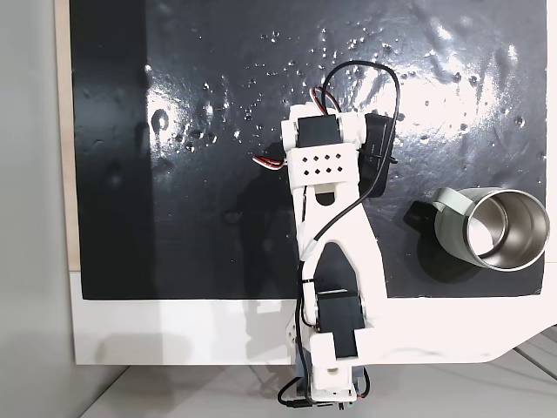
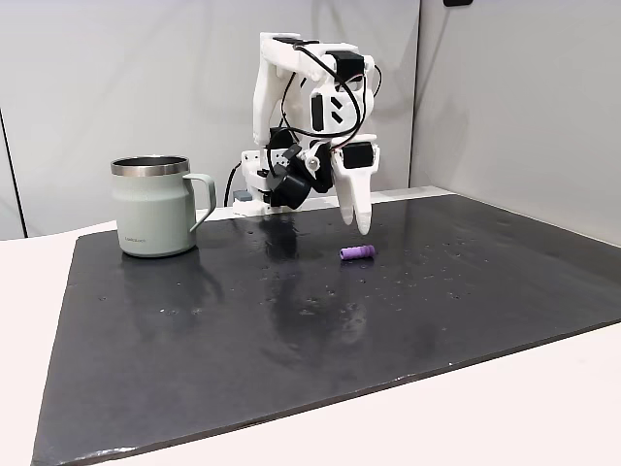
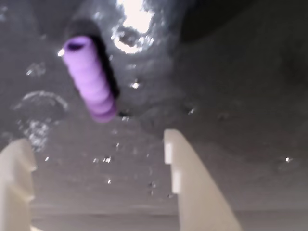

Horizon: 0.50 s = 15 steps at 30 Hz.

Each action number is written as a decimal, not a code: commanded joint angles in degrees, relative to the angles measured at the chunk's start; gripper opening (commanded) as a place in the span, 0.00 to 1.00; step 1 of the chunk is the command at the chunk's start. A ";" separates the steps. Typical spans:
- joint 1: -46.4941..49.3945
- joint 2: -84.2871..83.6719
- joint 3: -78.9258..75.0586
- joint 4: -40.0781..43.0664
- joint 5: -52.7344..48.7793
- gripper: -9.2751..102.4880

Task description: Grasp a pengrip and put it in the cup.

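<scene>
Pengrip (image 2: 357,252) lies flat on the black mat (image 2: 291,320), right of centre in a fixed view, just below and beside the white fingertips. In the wrist view we see it (image 3: 90,78) in the upper left of the frame: purple, ribbed, hollow end pointing up-left, lying on the mat with nothing touching it. Gripper (image 3: 91,149) sits at the bottom of that frame with its fingers (image 3: 190,187) spread; the pengrip is above the gap, clear of both tips, slightly toward the left finger. In the side-on fixed view the gripper (image 2: 356,218) points down at the mat, its tips just above the surface. The cup (image 2: 155,207) stands upright at centre left of that frame, handle facing the arm, well apart from the pengrip. In the top-down fixed view the cup (image 1: 492,228) is at the right edge, steel interior visible, handle toward frame left; the white arm (image 1: 331,252) runs up from bottom centre and covers the gripper area. The mat is glossy with small droplets or specks scattered across it.
</scene>
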 commanded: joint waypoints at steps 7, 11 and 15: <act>0.09 -5.27 -4.75 -3.78 -2.29 0.32; 0.44 -7.29 -5.01 -5.10 -2.64 0.32; 0.97 -9.32 -5.54 -6.42 -3.08 0.30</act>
